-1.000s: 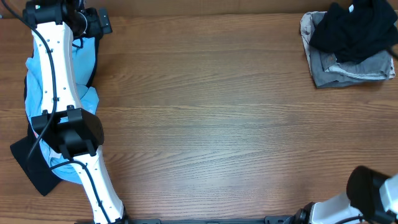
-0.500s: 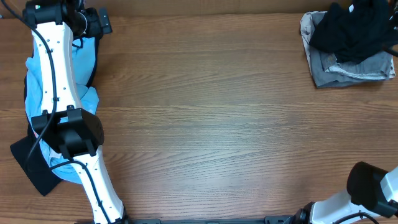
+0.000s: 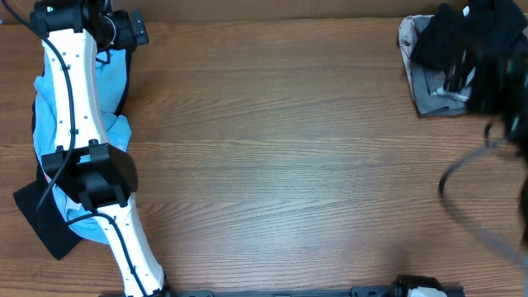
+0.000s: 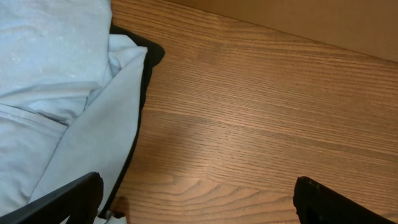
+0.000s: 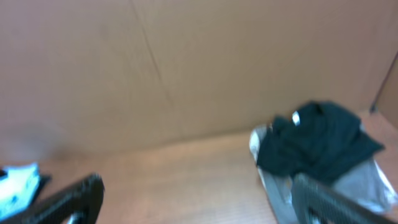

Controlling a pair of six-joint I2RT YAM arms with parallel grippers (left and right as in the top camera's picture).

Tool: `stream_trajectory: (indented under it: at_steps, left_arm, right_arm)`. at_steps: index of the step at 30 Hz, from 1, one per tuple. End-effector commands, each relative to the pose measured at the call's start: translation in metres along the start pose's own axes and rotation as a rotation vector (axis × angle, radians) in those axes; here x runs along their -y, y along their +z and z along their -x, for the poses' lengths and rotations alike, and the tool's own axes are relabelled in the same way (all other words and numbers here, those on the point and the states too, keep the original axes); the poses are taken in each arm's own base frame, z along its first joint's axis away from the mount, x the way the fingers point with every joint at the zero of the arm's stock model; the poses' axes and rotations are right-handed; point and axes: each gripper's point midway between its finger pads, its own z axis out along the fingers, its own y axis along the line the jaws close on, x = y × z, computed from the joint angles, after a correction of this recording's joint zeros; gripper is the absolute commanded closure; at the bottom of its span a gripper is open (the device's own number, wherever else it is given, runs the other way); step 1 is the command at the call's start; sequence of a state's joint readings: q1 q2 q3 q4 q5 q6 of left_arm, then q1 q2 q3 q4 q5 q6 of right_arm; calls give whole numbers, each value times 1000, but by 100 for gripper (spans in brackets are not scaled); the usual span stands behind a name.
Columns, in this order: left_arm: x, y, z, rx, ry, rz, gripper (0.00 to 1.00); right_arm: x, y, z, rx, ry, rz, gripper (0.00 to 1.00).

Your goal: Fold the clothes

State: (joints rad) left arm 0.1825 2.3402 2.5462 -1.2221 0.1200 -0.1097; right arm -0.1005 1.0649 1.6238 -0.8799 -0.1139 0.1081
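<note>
A pile of light blue clothes (image 3: 115,70) with a black piece (image 3: 45,227) lies at the table's left edge, partly under my left arm. In the left wrist view the light blue cloth (image 4: 56,81) fills the left side. My left gripper (image 4: 199,199) is open and empty above bare wood beside that cloth; it also shows in the overhead view (image 3: 132,31). A black garment (image 3: 470,37) lies on a grey one (image 3: 433,95) at the far right. My right gripper (image 5: 199,202) is open and empty, facing that pile (image 5: 317,143). The right arm (image 3: 495,91) is a blur.
The wooden table (image 3: 280,157) spans the view. A brown cardboard wall (image 5: 186,68) stands behind the table's far edge. A blurred cable loop (image 3: 462,198) of the right arm hangs over the table's right side.
The right gripper has swung in from beyond the top right corner over the right side, near the black and grey pile. The left arm has not moved.
</note>
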Motion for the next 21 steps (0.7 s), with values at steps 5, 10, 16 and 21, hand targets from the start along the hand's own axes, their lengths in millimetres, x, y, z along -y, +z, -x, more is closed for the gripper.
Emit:
stream_trajectory:
  at_steps: [5,10,16,21]
  left_arm:
    - [4,4,-1,-5,-5,-7,0]
    - [4,4,-1,-5,-5,-7,0]
    - [4,4,-1,-5,-5,-7,0]
    - [4,4,-1,-5,-5,-7,0]
  right_arm:
    - [18,-16,-103,125,42,10,0]
    - [38,-15,-165,240,153,2,0]
    - [48,1,-212,343,167,36,0]
    - [53,8,-235,352,166,39,0]
